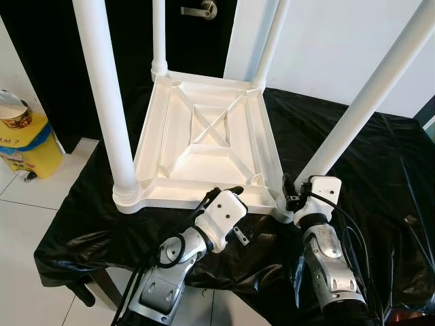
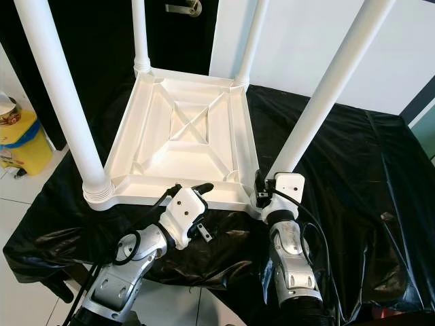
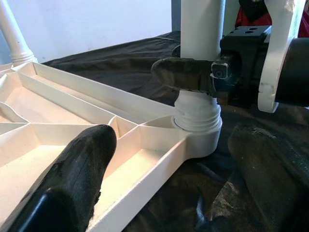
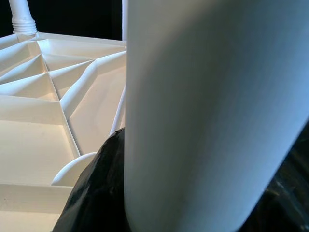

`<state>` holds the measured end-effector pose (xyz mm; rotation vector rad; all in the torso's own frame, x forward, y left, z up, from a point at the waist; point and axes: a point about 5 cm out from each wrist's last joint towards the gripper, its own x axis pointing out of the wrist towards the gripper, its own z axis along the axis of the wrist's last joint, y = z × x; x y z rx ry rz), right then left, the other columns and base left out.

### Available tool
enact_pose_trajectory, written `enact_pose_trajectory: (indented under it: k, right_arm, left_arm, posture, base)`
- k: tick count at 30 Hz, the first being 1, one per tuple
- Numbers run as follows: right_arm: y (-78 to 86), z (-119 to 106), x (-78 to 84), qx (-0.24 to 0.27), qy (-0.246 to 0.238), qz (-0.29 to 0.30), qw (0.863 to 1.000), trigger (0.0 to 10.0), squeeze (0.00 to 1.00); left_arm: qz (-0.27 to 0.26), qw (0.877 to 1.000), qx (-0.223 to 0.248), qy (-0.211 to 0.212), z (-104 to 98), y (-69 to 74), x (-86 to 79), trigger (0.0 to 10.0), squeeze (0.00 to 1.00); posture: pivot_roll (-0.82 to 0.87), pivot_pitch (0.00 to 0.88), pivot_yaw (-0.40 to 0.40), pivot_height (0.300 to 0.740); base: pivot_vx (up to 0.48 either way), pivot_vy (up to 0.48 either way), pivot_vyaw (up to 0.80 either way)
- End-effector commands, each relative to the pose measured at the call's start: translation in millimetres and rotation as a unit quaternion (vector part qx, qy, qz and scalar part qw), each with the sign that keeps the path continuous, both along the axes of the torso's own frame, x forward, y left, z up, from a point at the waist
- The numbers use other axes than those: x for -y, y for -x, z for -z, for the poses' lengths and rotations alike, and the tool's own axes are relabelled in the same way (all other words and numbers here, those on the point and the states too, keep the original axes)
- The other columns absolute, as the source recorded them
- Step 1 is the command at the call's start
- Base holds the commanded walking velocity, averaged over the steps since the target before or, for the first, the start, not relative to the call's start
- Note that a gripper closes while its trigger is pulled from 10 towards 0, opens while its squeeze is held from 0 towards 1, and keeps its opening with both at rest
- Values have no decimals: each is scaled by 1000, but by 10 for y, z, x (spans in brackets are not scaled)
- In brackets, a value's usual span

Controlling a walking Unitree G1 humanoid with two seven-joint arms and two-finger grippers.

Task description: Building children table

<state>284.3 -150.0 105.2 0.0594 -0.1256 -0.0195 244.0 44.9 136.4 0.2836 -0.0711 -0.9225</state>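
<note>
A white children's table (image 1: 204,129) lies upside down on a black-covered surface (image 1: 380,176), its legs standing up. My right gripper (image 1: 291,193) is shut on the near right leg (image 1: 360,109), just above the threaded socket at that corner. In the left wrist view one right finger (image 3: 186,75) presses against that leg (image 3: 200,29). The leg (image 4: 207,111) stands close up in the right wrist view. My left gripper (image 1: 219,195) is open at the table's near rim. Its fingers (image 3: 82,179) straddle the rim beside the same corner.
The near left leg (image 1: 102,95) stands tall by my left arm. The far left leg rises before a dark door with a handle (image 1: 200,9), the far right one before a white wall. A yellow bucket (image 1: 24,139) sits on the tiled floor at left. The cloth's front edge hangs below my arms.
</note>
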Motion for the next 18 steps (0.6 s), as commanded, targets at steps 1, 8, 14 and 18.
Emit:
enact_pose_trajectory:
  k: [1,8,14,18]
  right_arm:
    - [47,114,-1,-29,9,2,1000,10000,0]
    - [51,109,-9,-27,7,-1,1000,10000,1000]
    - [58,106,-16,-26,6,-4,1000,10000,1000]
    - [63,100,-19,-26,5,-5,1000,10000,1000]
  left_arm:
    - [-32,999,10,5,-11,0,16,10000,0]
    - [-33,999,11,6,-12,6,14,10000,0]
    - [-34,999,11,6,-15,7,5,10000,0]
    - [-34,999,10,5,-15,13,6,10000,0]
  posture:
    - [188,40,-184,740]
    - [190,39,-186,740]
    - [192,41,-185,740]
    - [192,43,-185,740]
  base:
    - [0,0,0]
    - [0,0,0]
    - [0,0,0]
    - [0,0,0]
